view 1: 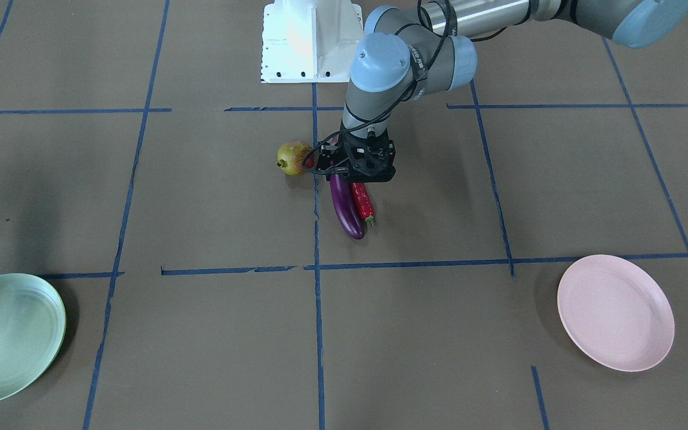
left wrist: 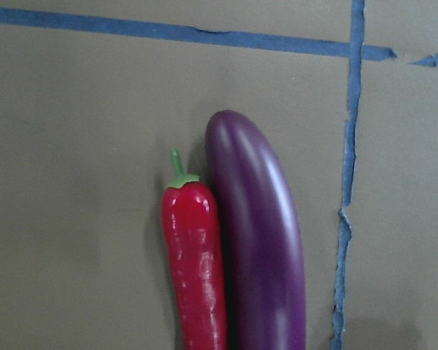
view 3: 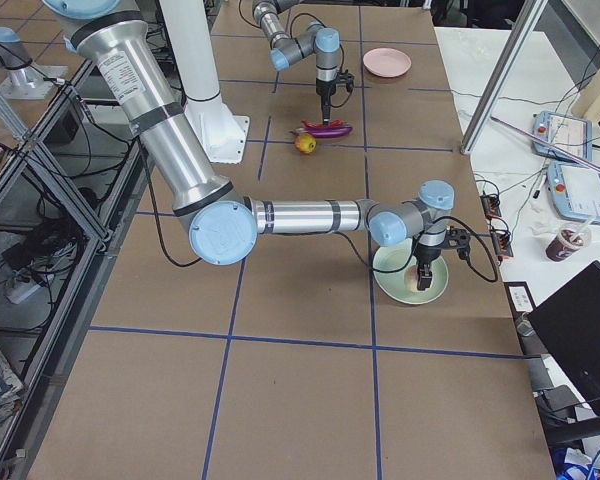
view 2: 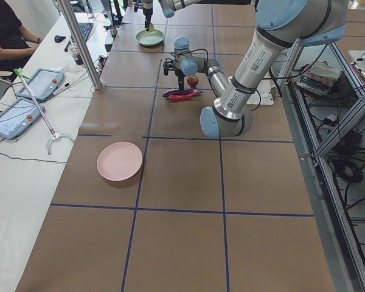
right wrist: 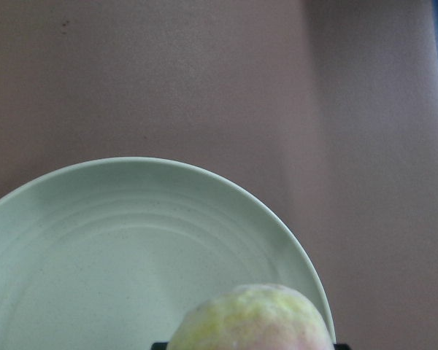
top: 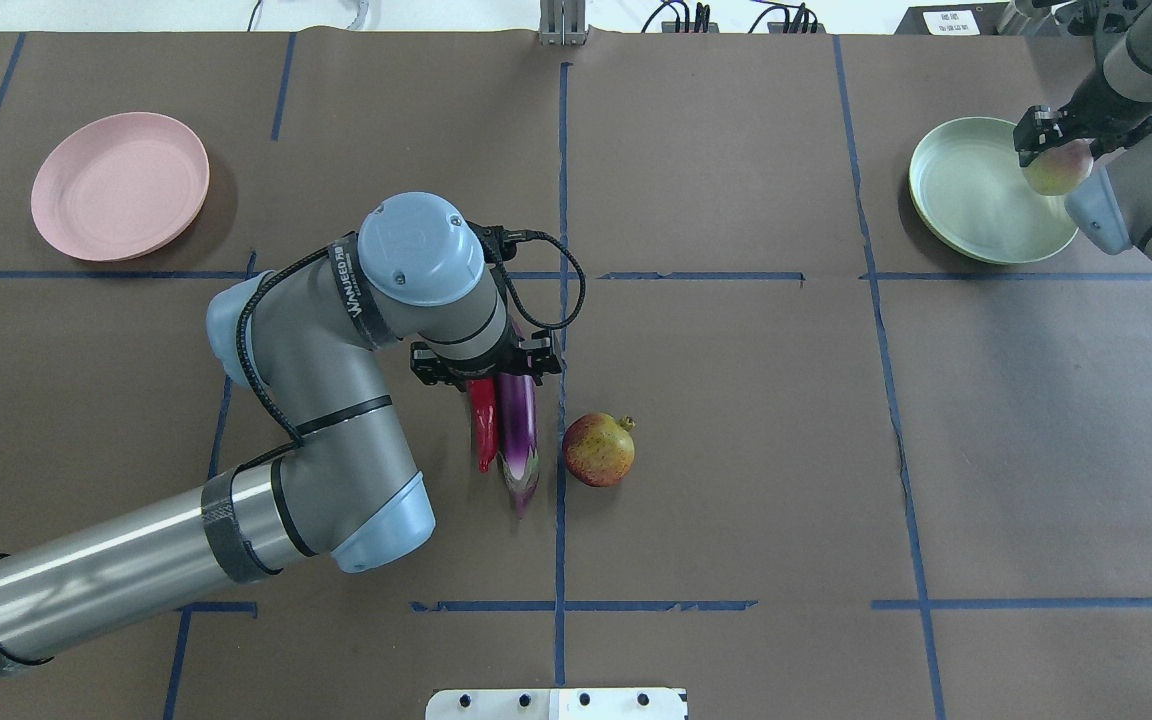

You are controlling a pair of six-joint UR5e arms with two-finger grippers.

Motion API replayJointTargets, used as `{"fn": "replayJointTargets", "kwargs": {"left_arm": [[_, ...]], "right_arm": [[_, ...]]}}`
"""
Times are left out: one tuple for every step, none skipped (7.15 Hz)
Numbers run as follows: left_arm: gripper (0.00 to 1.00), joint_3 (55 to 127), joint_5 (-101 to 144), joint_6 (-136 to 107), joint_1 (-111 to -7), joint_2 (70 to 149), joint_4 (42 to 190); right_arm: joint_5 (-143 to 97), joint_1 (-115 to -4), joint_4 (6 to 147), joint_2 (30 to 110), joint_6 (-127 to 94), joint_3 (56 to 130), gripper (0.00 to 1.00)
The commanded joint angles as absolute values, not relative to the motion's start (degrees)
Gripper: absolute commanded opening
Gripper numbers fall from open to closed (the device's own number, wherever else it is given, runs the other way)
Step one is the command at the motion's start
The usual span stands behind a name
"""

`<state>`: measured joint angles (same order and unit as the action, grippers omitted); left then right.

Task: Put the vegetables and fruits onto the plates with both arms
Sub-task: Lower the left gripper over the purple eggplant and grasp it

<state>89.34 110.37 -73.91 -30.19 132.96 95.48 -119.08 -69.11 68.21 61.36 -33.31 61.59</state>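
Bimanual table scene, ordered from the robot's side outward. The white base block [top: 556,703] sits at the near edge of the brown table [top: 736,450].

The left arm [top: 316,400] reaches to the table's middle. The left gripper [top: 488,370] points down over the middle of the 2 vegetables. Its fingers are spread.

The eggplant [top: 518,430] and the chili pepper [top: 482,425] lie side by side on the table, touching along their length, with the chili on the robot's left. The eggplant's cap points toward the robot and the chili's green stem points away.

The red and yellow-green fruit [top: 598,450] rests just right of the eggplant, apart from it, across a blue tape line [top: 562,300].

The pale pink plate [top: 120,186] lies at far left, well apart from the left gripper.

At far right, the right gripper [top: 1056,140] is opening around the pale green fruit [top: 1058,170] over the pale green plate [top: 976,200], toward its right rim. Contact between fruit and plate cannot be judged.
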Motion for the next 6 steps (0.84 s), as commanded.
{"fn": "replayJointTargets", "kwargs": {"left_arm": [[0.73, 86.93, 108.3, -74.09, -29.01, 134.12, 95.71], [0.72, 86.84, 108.28, -74.0, -28.74, 134.64, 95.63], [0.72, 86.05, 108.11, -74.0, -28.22, 134.65, 95.71], [0.72, 85.7, 107.84, -74.09, -27.95, 134.91, 95.71], [0.72, 84.91, 107.84, -74.09, -27.78, 134.91, 96.06], [0.72, 83.86, 107.84, -74.09, -27.69, 135.17, 97.28]], "right_arm": [[-119.44, -70.39, 68.12, 61.52, -29.02, 61.96, 1.0], [-119.53, -70.4, 68.12, 61.7, -29.0, 62.14, 1.0], [-119.97, -70.49, 68.12, 61.7, -28.92, 62.31, 1.0], [-120.14, -70.75, 68.12, 62.05, -28.92, 62.92, 1.0], [-120.32, -70.75, 68.2, 62.57, -28.92, 63.89, 1.0], [-120.84, -70.93, 68.2, 62.84, -28.92, 64.16, 1.0]]}}
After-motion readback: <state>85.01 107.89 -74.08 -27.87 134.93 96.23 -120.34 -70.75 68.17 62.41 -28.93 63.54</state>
